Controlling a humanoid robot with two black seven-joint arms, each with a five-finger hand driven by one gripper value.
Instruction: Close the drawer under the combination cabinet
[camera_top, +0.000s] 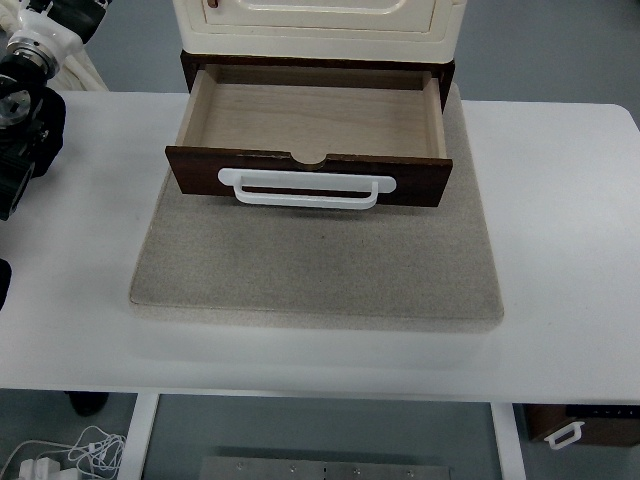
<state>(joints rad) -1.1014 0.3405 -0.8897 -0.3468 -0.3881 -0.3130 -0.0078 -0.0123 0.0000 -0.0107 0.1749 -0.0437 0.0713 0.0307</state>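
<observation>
1. Head view, drawer: the drawer stands pulled fully out from under the cream cabinet, at the far middle of the table. Its inside is pale wood and bare; its front panel is dark brown with a small notch in the top edge.
2. Head view, handle: a white bar handle runs across the front panel, facing the near edge.
3. Head view, support: cabinet and drawer rest on a grey mat, which lies on the white table.
4. Head view, free room: mat and table lie bare in front of the drawer and on both sides.
5. Head view, left arm: it rests at the left edge, well apart from the drawer; whether its hand is wide or narrow cannot be told.
6. Head view, writing: no readable label shows.
</observation>
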